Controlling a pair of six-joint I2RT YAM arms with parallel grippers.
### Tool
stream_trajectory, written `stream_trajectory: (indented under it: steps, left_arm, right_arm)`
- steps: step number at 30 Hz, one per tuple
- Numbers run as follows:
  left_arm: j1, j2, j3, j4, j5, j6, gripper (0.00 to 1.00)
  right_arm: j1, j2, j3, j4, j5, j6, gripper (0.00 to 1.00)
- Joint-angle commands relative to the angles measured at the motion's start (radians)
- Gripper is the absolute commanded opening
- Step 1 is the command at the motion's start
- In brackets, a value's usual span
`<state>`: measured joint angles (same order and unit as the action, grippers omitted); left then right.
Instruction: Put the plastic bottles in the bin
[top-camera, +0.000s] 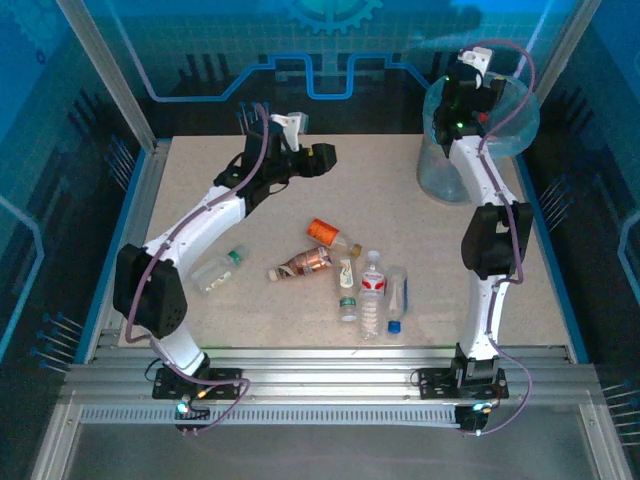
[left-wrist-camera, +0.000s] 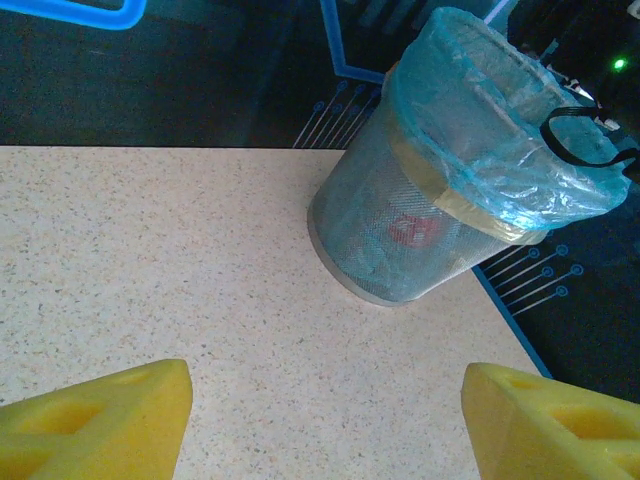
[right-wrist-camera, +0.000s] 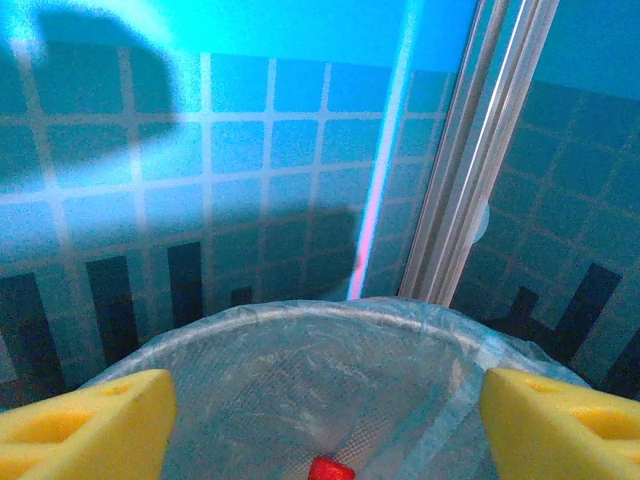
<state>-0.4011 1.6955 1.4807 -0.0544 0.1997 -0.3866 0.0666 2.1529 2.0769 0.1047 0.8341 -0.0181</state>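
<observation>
- We find the left gripper (left-wrist-camera: 328, 400) with its yellow foam fingers (left-wrist-camera: 110, 415) spread apart and nothing between them, above the beige speckled table top (left-wrist-camera: 150, 260).
- The right gripper (right-wrist-camera: 327, 395) is likewise spread and empty, over the mouth of the round translucent grey bin lined with a pale blue plastic bag (right-wrist-camera: 330, 312).
- The bin stands at the far right corner of the table, with a red item (right-wrist-camera: 330, 468) inside, too small to identify.
- The small plastic bottles (top-camera: 372, 295) lie clustered mid-table between the arms. One clear bottle with a green cap (top-camera: 218, 270) lies apart, beside the left arm.
</observation>
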Motion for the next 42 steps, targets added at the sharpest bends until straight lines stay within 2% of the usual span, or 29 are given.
stream_trajectory:
  steps: [1, 8, 14, 18, 22, 25, 29, 32, 34, 38, 42]
  left_arm:
    - [0.015, -0.025, -0.026, 0.003, 0.015, 0.009, 0.73]
    - [0.038, -0.054, -0.049, -0.010, 0.014, 0.003, 0.73]
    - [0.042, -0.128, -0.046, -0.054, 0.008, 0.009, 0.73]
    - [0.042, -0.206, -0.071, -0.095, -0.014, 0.022, 0.73]
    - [0.042, -0.308, -0.130, -0.183, -0.055, 0.047, 0.73]
    - [0.043, -0.398, -0.199, -0.255, -0.084, 0.059, 0.73]
    - [0.044, -0.535, -0.314, -0.350, -0.139, 0.081, 0.74]
    - [0.042, -0.618, -0.386, -0.442, -0.194, 0.091, 0.75]
    - [0.044, -0.653, -0.423, -0.505, -0.214, 0.091, 0.75]
    - [0.044, -0.702, -0.493, -0.570, -0.289, 0.066, 0.75]
    - [0.050, -0.726, -0.542, -0.554, -0.300, 0.012, 0.75]
  right_arm:
    - [0.017, -0.055, 0.001, -0.021, -0.004, 0.038, 0.79]
    - [0.062, -0.108, 0.024, -0.114, -0.129, 0.065, 0.77]
    - [0.119, -0.263, -0.022, -0.229, -0.302, 0.105, 0.77]
    - [0.166, -0.390, -0.076, -0.348, -0.500, 0.158, 0.77]
    - [0.231, -0.538, -0.257, -0.375, -0.773, 0.171, 0.77]
    - [0.289, -0.622, -0.400, -0.440, -0.919, 0.177, 0.76]
    - [0.407, -0.699, -0.619, -0.488, -0.974, 0.150, 0.74]
    - [0.513, -0.724, -0.756, -0.491, -0.886, 0.140, 0.74]
    - [0.550, -0.718, -0.821, -0.478, -0.882, 0.218, 0.74]
    - [0.578, -0.656, -0.853, -0.482, -0.965, 0.389, 0.71]
    - [0.568, -0.549, -0.752, -0.676, -0.826, 0.452, 0.68]
